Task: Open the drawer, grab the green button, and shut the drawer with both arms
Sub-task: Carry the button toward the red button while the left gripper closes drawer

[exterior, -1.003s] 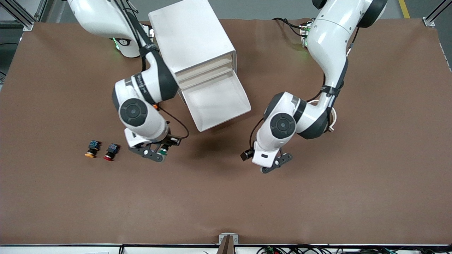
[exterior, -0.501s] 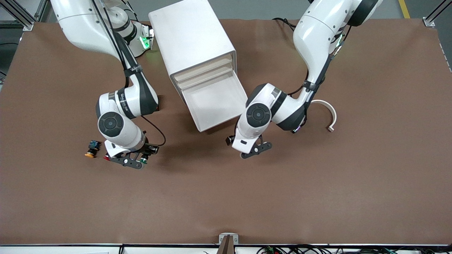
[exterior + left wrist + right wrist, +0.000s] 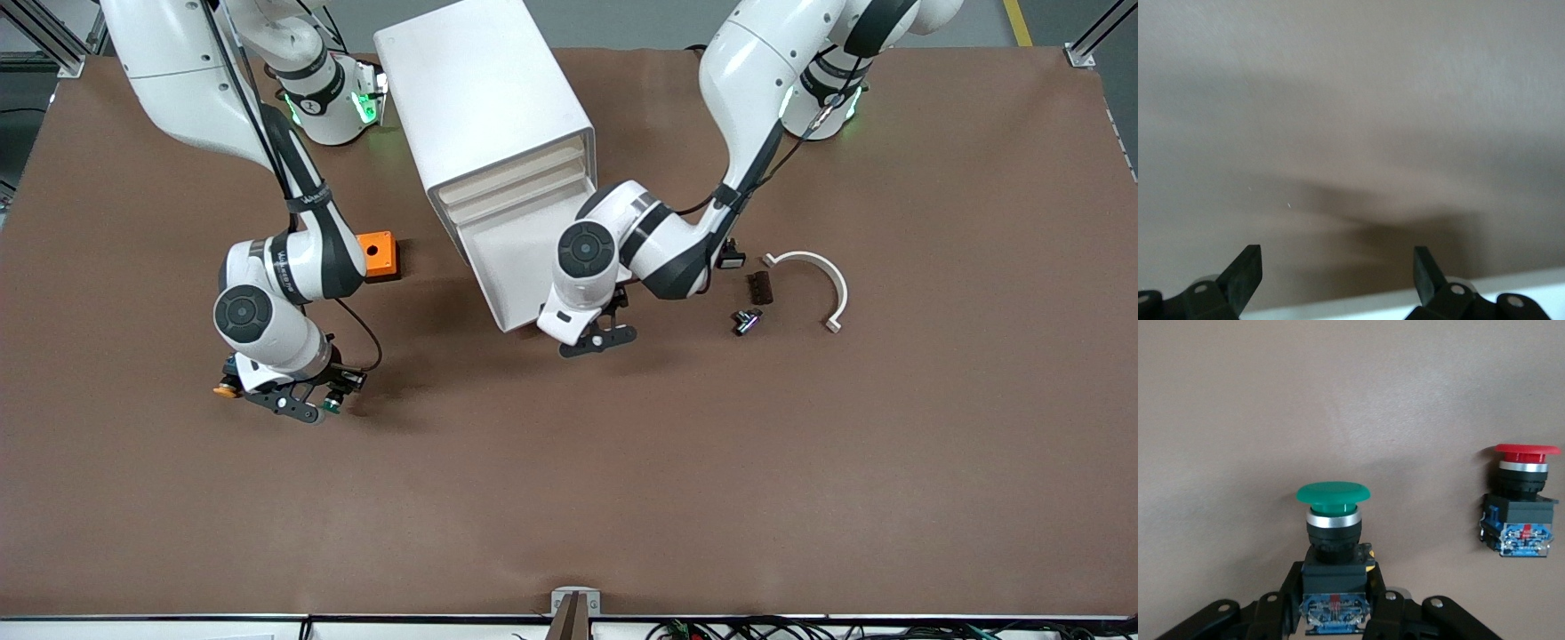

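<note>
Front view: right gripper [image 3: 307, 407] pinches the green button [image 3: 332, 405] low over the table [image 3: 800, 462] beside the orange button [image 3: 224, 388], so it's best lowered straight and let go clear of the others; left gripper [image 3: 597, 338], spread w/ nothing in it, is at the open drawer [image 3: 524, 253] front, so square it on the front before pushing. Red button is hidden under the right arm here.

Right wrist view: green cap upright, body clamped, red button [image 3: 1519, 500] just beside it; left wrist view shows only the fingertips [image 3: 1245, 270] and bare table, drawer cut to a white strip.

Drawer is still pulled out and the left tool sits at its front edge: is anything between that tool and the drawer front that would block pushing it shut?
Nothing visible. The open left tool hangs at the drawer front's corner, bare table between. The right tool grips the green button elsewhere.
</note>
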Controlling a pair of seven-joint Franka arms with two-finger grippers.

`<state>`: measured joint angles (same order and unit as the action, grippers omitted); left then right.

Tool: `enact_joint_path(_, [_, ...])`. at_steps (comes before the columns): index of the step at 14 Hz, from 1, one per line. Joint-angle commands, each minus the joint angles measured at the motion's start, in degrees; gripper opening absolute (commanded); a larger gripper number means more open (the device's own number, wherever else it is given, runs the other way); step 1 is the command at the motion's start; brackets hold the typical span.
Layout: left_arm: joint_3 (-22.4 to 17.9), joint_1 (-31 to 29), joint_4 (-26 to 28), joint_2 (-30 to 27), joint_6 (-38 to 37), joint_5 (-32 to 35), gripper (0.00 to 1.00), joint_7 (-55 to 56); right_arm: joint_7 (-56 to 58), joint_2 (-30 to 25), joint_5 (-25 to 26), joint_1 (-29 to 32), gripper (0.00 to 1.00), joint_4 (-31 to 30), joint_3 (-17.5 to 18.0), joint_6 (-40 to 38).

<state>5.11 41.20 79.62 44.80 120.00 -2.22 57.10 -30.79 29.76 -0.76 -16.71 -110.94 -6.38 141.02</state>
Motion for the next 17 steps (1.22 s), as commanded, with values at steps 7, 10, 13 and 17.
enact_joint_path(7, [2.3, 2.1, 2.6, -0.5, -0.3, -3.1, 1.0, 0.5, -0.5, -0.7, 1.1, 2.9, 0.0, -3.0, 1.1, 2.9])
enact_joint_path(10, [3.1, 2.2, 3.2, -0.4, -0.3, -7.2, 1.0, 0.4, -0.1, 0.7, 1.1, 3.4, 0.0, -2.8, 1.1, 2.9])
enact_joint_path(13, [3.2, 2.5, 3.3, -0.2, -0.3, -12.2, 1.0, 0.5, 0.0, 1.1, 1.1, 3.5, 0.0, -2.7, 1.1, 2.9])
enact_joint_path(17, [3.7, 2.9, 3.3, 0.0, -0.3, -18.0, 1.0, 5.4, 0.2, 1.2, 1.1, 4.0, 0.0, -2.4, 1.1, 2.8])
